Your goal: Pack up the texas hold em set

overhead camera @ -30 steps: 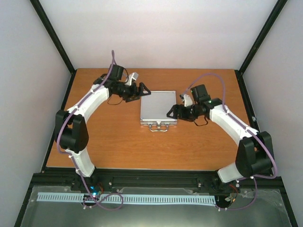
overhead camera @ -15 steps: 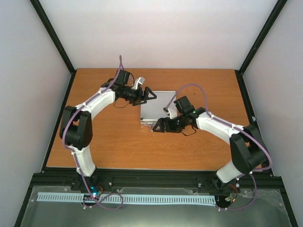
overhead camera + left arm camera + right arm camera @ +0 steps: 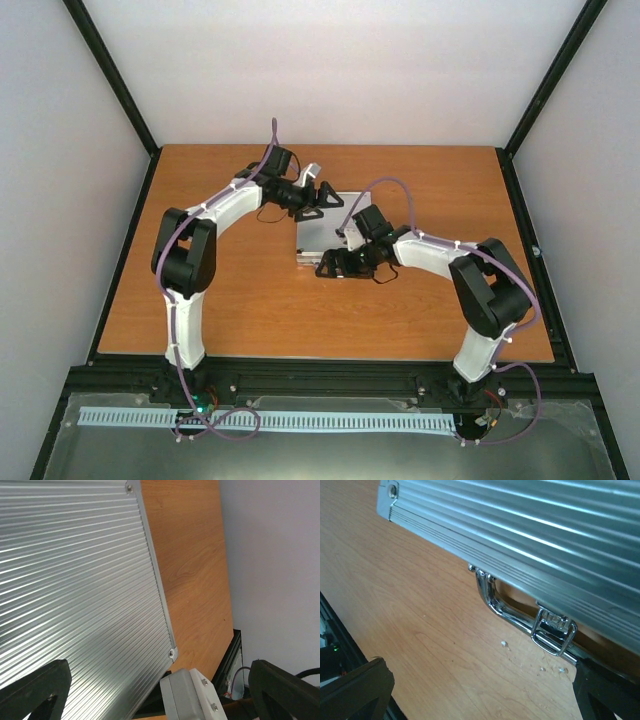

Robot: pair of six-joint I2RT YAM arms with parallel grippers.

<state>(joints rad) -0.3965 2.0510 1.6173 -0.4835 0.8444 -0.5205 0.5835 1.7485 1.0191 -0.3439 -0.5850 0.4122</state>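
Note:
The silver ribbed aluminium case (image 3: 316,234) lies shut and flat on the table; chips, cards, dice and disc are out of view. My left gripper (image 3: 322,195) is open and empty over the case's far edge; the left wrist view shows the ribbed lid (image 3: 75,590) between the spread fingers (image 3: 37,690). My right gripper (image 3: 335,265) is open and empty, low at the case's near edge. The right wrist view shows the chrome handle (image 3: 507,612) and a latch (image 3: 552,632) just ahead of that gripper (image 3: 480,685).
The wooden table (image 3: 230,300) is bordered by a black frame and white walls. A white screwed housing (image 3: 192,695), seemingly part of the right arm, sits close to the case's corner. Small white crumbs (image 3: 504,643) lie on the wood by the handle.
The left gripper has moved right, over the case's far edge. The right gripper has moved left along the near edge to the handle. The case has not moved.

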